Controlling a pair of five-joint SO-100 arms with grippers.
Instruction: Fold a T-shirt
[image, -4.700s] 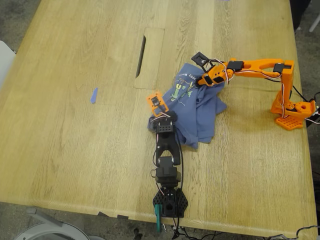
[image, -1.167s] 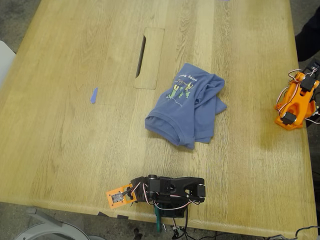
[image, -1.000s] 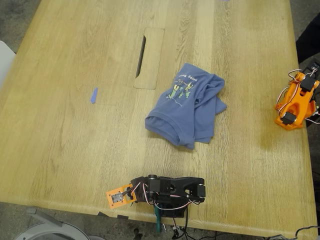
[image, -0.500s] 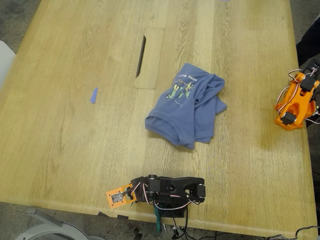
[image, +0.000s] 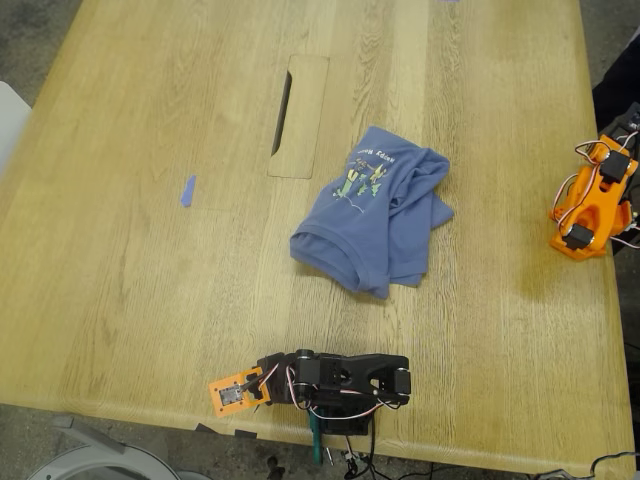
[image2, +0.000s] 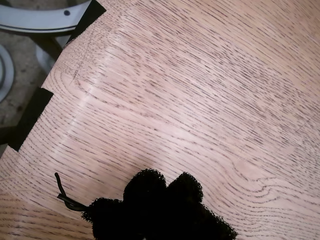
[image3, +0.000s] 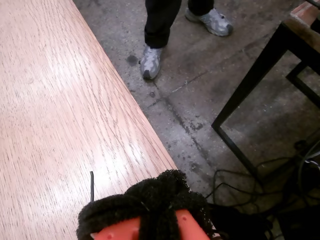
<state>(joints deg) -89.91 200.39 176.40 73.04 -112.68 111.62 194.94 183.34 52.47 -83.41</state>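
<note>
The slate-blue T-shirt (image: 375, 215) lies bunched in a loose fold near the table's middle, its small green-yellow print (image: 362, 180) facing up. Neither gripper touches it. The black arm (image: 345, 378) lies folded along the table's near edge. Its orange-plated end, my first gripper (image: 232, 392), points toward the exterior view's left. In the first wrist view my first gripper (image2: 165, 200) shows black fuzzy pads pressed together over bare wood. The orange arm (image: 588, 210) sits folded at the exterior view's right edge. My second gripper (image3: 155, 195) has its pads together, holding nothing.
A small blue tape scrap (image: 188, 190) lies toward the exterior view's left, and a slot (image: 283, 100) is cut into the table beyond the shirt. A person's shoes (image3: 150, 60) and a black metal frame (image3: 250, 85) stand on the floor beside the table edge. Cables trail behind both arm bases.
Several seconds ago both grippers were at the shirt; both arms have since drawn back and folded at the table's edges. Over the last second nothing moved beyond a slight shift of the first gripper.
</note>
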